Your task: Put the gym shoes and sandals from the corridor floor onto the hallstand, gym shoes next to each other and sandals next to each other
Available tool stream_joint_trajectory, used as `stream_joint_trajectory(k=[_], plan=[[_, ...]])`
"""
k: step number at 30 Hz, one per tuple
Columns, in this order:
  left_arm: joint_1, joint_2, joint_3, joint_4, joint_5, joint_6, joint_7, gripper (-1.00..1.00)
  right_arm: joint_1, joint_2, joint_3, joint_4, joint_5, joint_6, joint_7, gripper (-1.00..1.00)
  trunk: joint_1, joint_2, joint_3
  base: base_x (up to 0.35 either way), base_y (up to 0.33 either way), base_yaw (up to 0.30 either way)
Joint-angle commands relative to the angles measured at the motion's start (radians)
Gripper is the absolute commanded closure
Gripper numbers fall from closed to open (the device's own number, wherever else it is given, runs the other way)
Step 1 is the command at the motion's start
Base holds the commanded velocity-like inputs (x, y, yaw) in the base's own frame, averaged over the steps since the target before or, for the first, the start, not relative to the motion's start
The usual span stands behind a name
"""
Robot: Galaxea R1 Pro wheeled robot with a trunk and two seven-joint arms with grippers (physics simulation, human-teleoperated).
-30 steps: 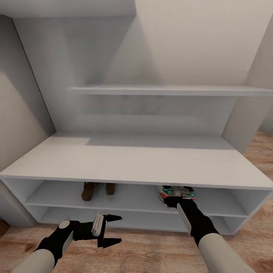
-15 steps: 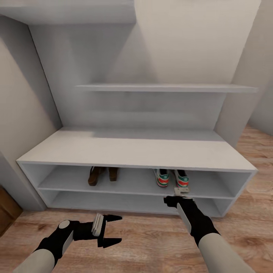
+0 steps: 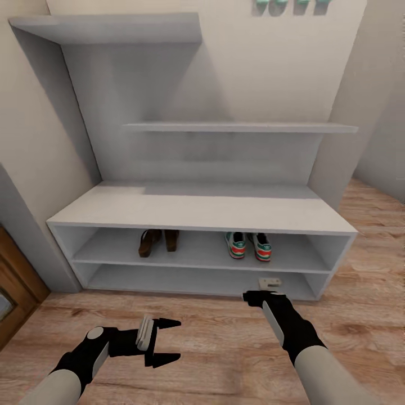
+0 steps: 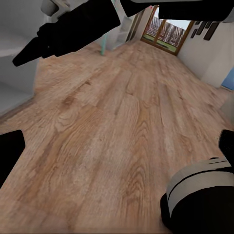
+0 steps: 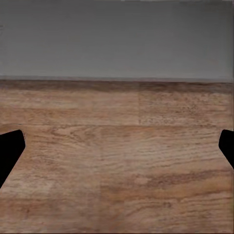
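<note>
The pale grey hallstand stands against the wall ahead. On its upper open shelf level lie the two brown sandals side by side at the left, and the two gym shoes side by side at the right, heels toward me. My right gripper hovers low before the rack's bottom shelf, below the gym shoes, open and empty; its right wrist view looks down on corridor floor. My left gripper hangs open over the floor, well short of the rack, holding nothing.
Two stepped upper shelves jut from the rack's back panel. A brown wooden door is at the left, a wall corner at the right. Teal hooks hang high on the wall. Wood floor stretches down the corridor.
The whole view has pulled back from the rack, so the camera moved away. My right gripper, earlier at the gym shoe on the shelf, has let go and come out.
</note>
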Motion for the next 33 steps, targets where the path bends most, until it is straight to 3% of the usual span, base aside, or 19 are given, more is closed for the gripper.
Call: stream_joint_trajectory(k=[1,8,14,26,33], plan=[[0.0,0.0,0.001,0.0,0.002,-0.008,-0.003,-1.0,0.0,-0.001,0.004,-0.001,-0.008,0.004,-0.009,-1.0,-0.001,0.0,-0.001,-0.282,0.0,0.0],[-0.001,0.0,0.001,0.0,0.002,-0.008,-0.004,-1.0,0.0,-0.001,0.004,0.001,-0.008,0.003,-0.008,-1.0,-0.001,0.0,-0.001,-0.174,0.0,0.0],[-0.001,0.002,0.001,0.0,0.003,-0.008,-0.004,-1.0,0.001,0.0,0.004,0.006,-0.009,-0.04,-0.004,-1.0,-0.001,0.0,-0.001,-0.016,0.0,0.0],[-0.001,0.006,0.001,0.0,0.004,-0.007,-0.004,-1.0,0.006,-0.002,0.004,0.014,-0.009,-0.046,-0.001,-1.0,-0.001,0.0,-0.001,0.0,0.0,0.0],[-0.001,0.008,0.002,0.0,0.004,-0.007,-0.004,-1.0,0.01,-0.007,0.004,0.042,-0.012,-0.047,0.002,-1.0,-0.004,0.001,0.026,0.0,0.0,0.0]])
